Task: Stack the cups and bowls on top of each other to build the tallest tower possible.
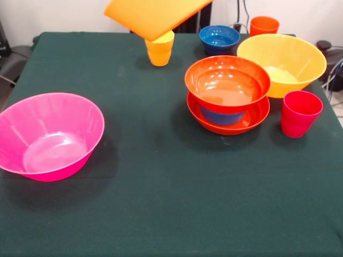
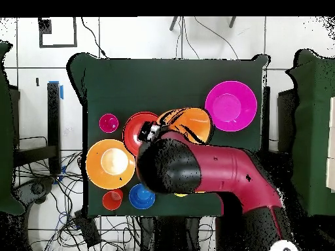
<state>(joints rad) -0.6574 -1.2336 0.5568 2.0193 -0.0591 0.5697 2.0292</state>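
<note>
A large orange bowl (image 1: 153, 16) hangs tilted in the air at the far side of the table, above the yellow cup (image 1: 159, 48). In the overhead view my gripper (image 2: 152, 133) sits at the rim of this orange bowl (image 2: 193, 124), shut on it. The tower (image 1: 228, 83) is a red-orange bowl on a small blue bowl (image 1: 221, 116) inside a shallow red-orange bowl (image 1: 257, 115). Beside it stand a large yellow bowl (image 1: 282, 63) and a red-pink cup (image 1: 300, 113). A second blue bowl (image 1: 218, 38) and an orange cup (image 1: 264, 25) are at the back. The pink bowl (image 1: 49, 136) sits alone at the left.
Dark green cloth (image 1: 171, 203) covers the table. In the overhead view my red arm (image 2: 216, 170) covers the yellow cup. Cables lie on the floor beside the table (image 2: 59, 196).
</note>
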